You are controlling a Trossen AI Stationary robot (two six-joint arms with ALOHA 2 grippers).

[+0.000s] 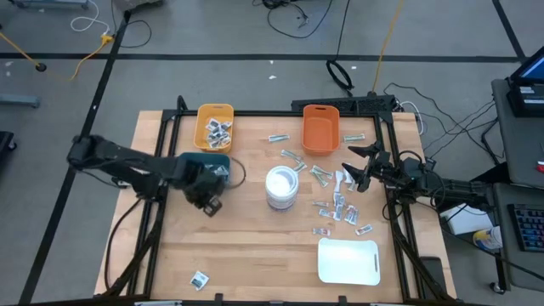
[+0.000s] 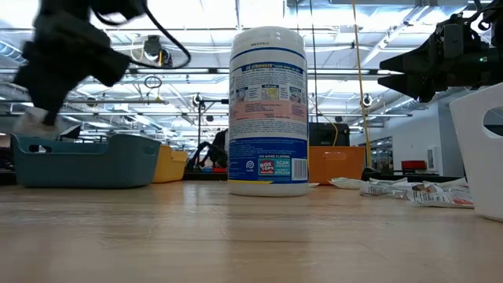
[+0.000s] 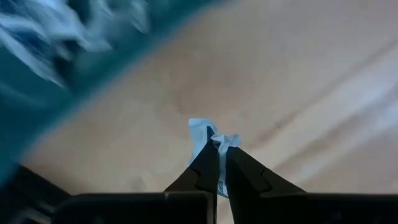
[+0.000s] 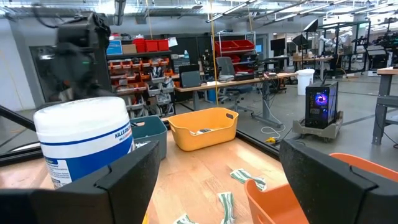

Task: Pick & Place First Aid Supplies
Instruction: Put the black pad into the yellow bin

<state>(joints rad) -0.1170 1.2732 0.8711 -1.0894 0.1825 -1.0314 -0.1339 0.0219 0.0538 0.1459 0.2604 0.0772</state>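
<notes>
Left gripper (image 3: pixel 217 163) pinched tight on a small crumpled white packet (image 3: pixel 208 135), packet edge sticking out past the fingertips; its markings too blurred to read. From above, this gripper (image 1: pixel 210 202) sits over bare wood just beside the teal plastic bin (image 1: pixel 208 164), near its front edge; the packet itself is hidden under the arm there. In the low view the left arm is a dark blur at upper left, with a pale scrap showing under it above the teal bin (image 2: pixel 82 161).

Right gripper (image 1: pixel 354 169) spread wide, holding nothing, hanging above the loose packets (image 1: pixel 340 204) scattered on the right half of the wooden worktop (image 1: pixel 246 246). Its two fingers (image 4: pixel 118 180) frame the wrist view; gap between them empty.

White cylindrical wipes tub with blue label (image 1: pixel 281 187) stands upright mid-worktop. Yellow plastic bin (image 1: pixel 213 124) at the far edge holds several packets; contents too small to sort. Orange plastic bin (image 1: pixel 320 129) next to it, inside looks bare. Pale-green strip packets (image 4: pixel 239 177) lie near the orange bin. White rectangular tray (image 1: pixel 348 261) at front right, cut off at the edge in the low view. One lone packet (image 1: pixel 199 279) near the front left edge, well apart from the rest.
</notes>
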